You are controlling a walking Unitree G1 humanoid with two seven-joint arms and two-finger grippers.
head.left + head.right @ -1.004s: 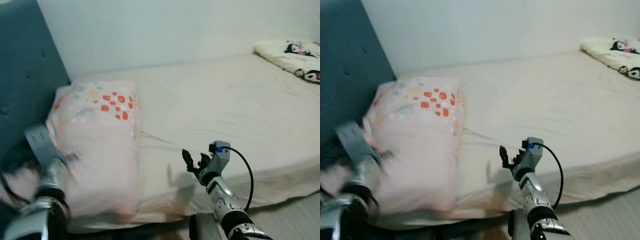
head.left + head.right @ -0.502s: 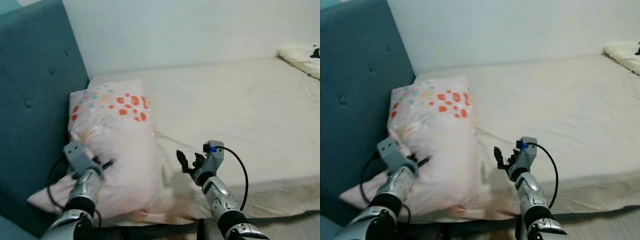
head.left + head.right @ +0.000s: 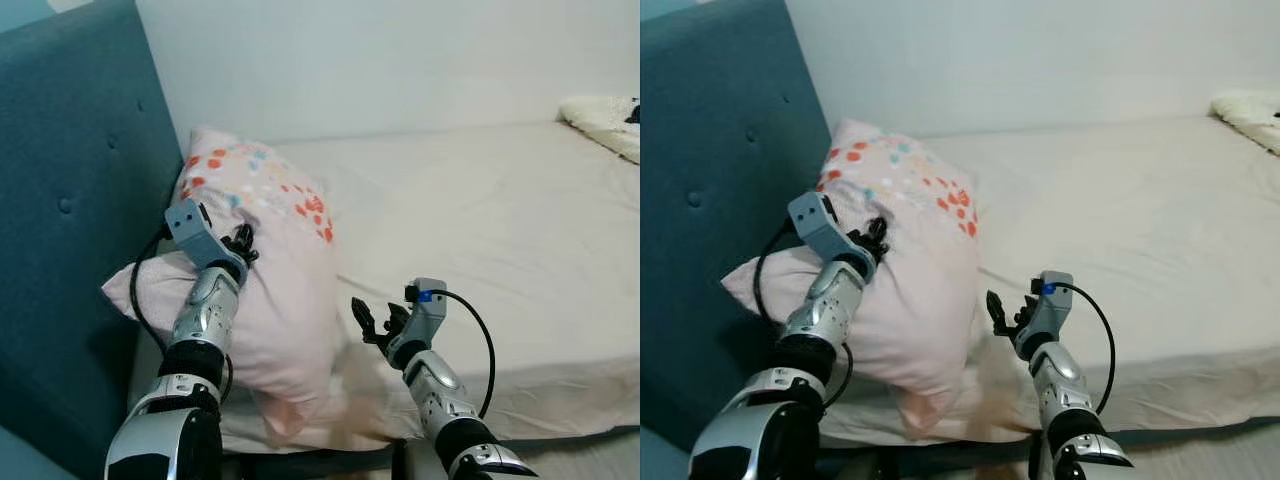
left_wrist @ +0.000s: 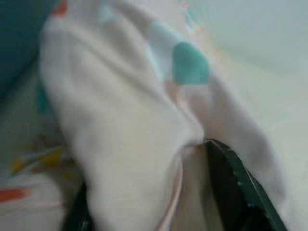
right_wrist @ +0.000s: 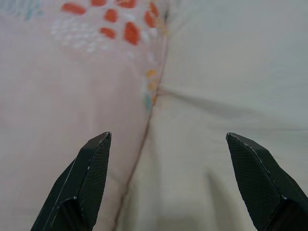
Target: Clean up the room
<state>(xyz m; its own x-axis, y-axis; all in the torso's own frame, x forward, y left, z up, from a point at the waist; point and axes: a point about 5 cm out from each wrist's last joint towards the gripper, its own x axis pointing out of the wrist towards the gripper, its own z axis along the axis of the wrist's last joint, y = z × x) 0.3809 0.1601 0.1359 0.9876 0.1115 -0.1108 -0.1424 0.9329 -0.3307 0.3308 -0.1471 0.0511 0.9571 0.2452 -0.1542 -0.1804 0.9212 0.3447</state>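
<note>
A pale pink pillow (image 3: 262,270) with red and teal spots is lifted at its near-left side next to the teal headboard (image 3: 70,200). My left gripper (image 3: 241,243) is shut on a fold of the pillow's cloth; the left wrist view has the fabric (image 4: 125,144) bunched between the black fingers (image 4: 236,192). My right gripper (image 3: 372,322) hovers open just above the bed's front edge, to the right of the pillow. In the right wrist view its fingertips (image 5: 96,168) stand wide apart over the pillow's edge (image 5: 72,96) and the sheet.
The cream sheet (image 3: 480,220) covers the mattress up to the white wall. A white blanket (image 3: 605,118) with dark print lies at the far right corner. The bed's front edge runs below my right arm.
My left gripper has risen and moved right with the pillow, tipping the pillow's left side up off the mattress and away from the headboard. The right gripper has barely moved.
</note>
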